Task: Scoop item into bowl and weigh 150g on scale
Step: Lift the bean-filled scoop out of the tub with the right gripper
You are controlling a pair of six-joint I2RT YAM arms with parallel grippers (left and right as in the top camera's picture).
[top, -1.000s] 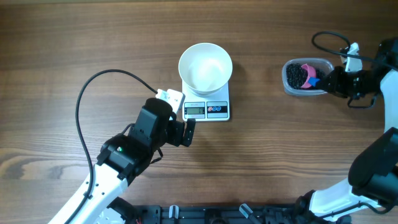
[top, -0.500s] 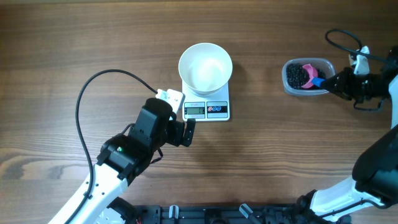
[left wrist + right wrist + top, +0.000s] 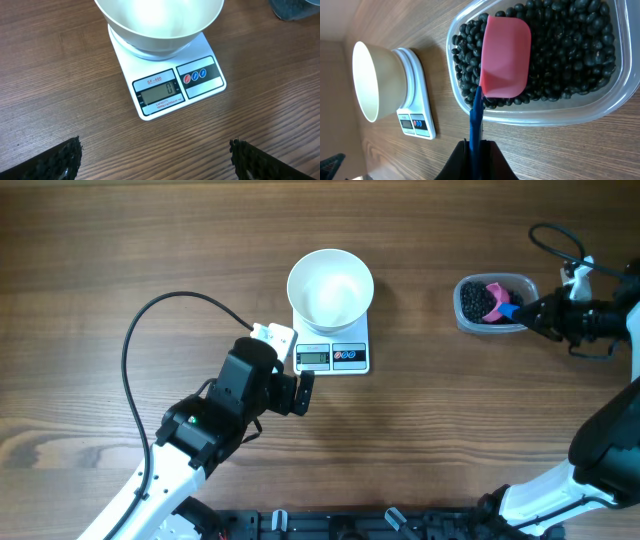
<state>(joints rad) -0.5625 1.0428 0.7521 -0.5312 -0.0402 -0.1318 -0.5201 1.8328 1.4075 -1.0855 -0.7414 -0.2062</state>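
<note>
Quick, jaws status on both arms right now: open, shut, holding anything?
Left gripper: open, holding nothing.
Right gripper: shut on the blue handle of the pink scoop.

The bowl [image 3: 330, 288] sits on the scale [image 3: 333, 357]; the right tool [image 3: 531, 312] holds a scoop [image 3: 496, 290] in the tub [image 3: 470, 326].

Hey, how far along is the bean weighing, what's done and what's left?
Done: the empty bowl sits on the scale, which reads zero. In hand: the right claw is shut on the blue handle of the pink scoop, which rests on the beans in the tub; the left claw hangs open by the scale. Left: all the scooping and weighing.
</note>
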